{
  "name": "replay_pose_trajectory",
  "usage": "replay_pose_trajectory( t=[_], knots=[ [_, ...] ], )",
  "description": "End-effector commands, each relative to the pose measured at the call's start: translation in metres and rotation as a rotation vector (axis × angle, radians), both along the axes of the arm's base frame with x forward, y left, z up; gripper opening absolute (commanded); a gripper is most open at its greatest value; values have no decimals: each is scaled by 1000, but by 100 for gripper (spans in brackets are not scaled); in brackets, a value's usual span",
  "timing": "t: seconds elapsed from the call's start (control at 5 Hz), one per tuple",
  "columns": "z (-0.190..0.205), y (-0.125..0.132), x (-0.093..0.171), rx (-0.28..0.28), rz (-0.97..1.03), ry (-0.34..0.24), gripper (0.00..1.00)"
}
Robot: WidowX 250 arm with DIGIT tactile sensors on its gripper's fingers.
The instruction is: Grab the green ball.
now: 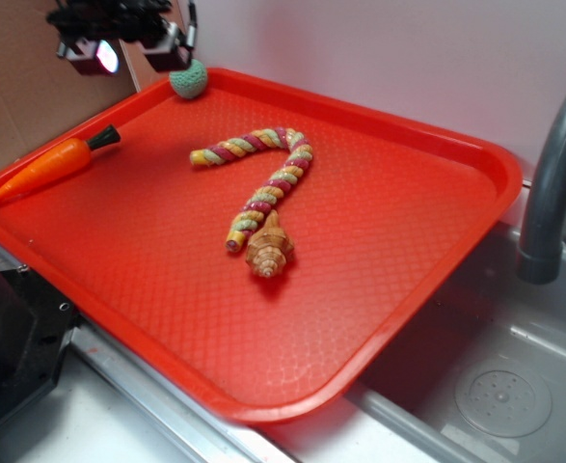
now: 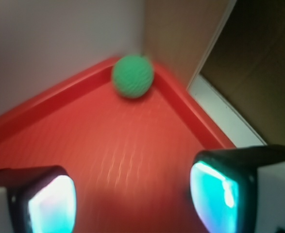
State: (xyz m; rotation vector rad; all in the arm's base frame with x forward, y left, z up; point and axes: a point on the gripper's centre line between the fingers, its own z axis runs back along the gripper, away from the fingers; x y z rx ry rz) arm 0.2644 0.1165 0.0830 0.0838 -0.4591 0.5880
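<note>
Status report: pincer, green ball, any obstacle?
Pincer open, empty. Green ball in tray corner, ungrasped. Path clear; rim close behind ball.

The green ball (image 1: 190,80) (image 2: 132,76) I see is small, round and teal-green with a knitted yarn surface. It sits tucked into the far corner of the red tray (image 1: 427,212) (image 2: 50,104), resting against the raised rim, free and ungrasped.
</note>
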Motion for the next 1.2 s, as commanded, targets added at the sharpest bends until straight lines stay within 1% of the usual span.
replay_pose_trajectory(
  t=[0.0,0.2,0.4,0.6,0.8,1.0],
  knots=[
    [-5,30,26,35,31,-76,100],
    [-11,35,36,53,37,-51,100],
    [-17,41,44,55,42,-47,100],
    [-27,50,63,51,43,-34,100],
    [-40,54,75,50,28,-20,100],
    [-48,59,76,43,46,-12,0]
  ],
)
